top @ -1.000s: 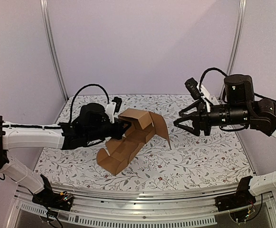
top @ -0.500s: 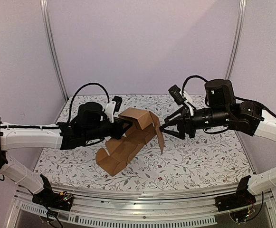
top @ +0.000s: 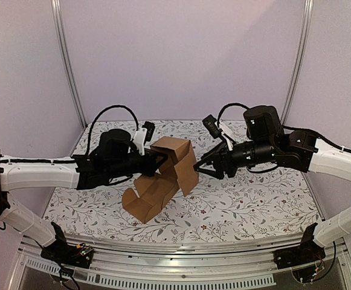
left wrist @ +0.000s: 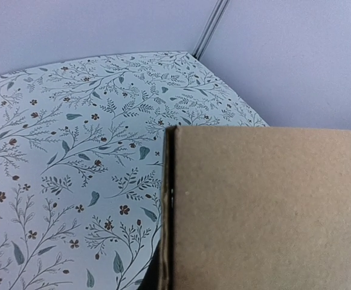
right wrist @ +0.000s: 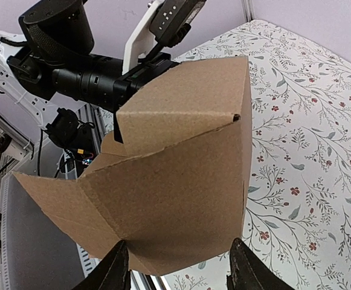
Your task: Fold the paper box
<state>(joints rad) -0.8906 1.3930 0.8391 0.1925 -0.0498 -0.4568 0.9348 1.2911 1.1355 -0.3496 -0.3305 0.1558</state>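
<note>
At left of top view, left gripper (top: 161, 159) clamped on paper box (top: 157, 190) panel; its fingers hidden behind cardboard in own wrist view. Box half-folded, tilted over floral table (top: 254, 199), mid-scene. Right gripper (top: 202, 165) jaws apart at hanging flap; contact possibly made, unclear. Finger bases cut off by frame.

The tabletop (top: 254, 199) is showing a floral print; toward eight o'clock the paper box (top: 163, 181) is perhaps touching it with its low end.

Floral-print table cover (top: 254, 199); pale walls (top: 181, 54); metal corner posts (top: 67, 66).
</note>
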